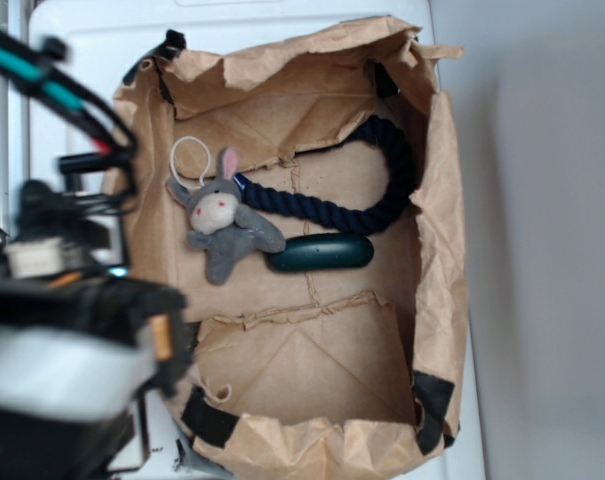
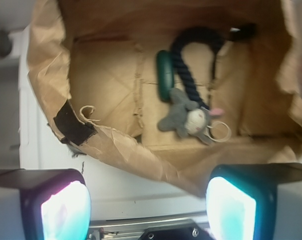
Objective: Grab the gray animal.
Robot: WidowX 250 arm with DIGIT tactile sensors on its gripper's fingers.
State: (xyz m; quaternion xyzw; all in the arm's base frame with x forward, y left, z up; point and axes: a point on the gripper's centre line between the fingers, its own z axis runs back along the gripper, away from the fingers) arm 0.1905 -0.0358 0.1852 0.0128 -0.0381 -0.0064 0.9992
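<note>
Pincer spread wide and holding nothing, my two glowing fingertips framing the bottom of the wrist view with plain white surface between them, outside the crumpled wall of the paper bag. And there it is, the gray animal, lying flat on the bag's floor toward the side nearest my arm, cream face up, red dot eyes showing, one pink-lined ear pointing toward the far flap. Its white string loop curls out from the head toward the bag's wall and looks to lie right against the brown paper there. Tight quarters on the other side: the navy rope runs up to the toy's head and seems to touch it, then arcs away in a big bend toward the far wall. Just beside the toy's lower body sits the dark green oblong object, end-on to it, close enough that I can't tell if they touch. Open floor lies below the toy, bare brown paper out to a folded-in flap. Bag walls stand up crinkled all round, black tape at a corner, and the white table runs beyond.
</note>
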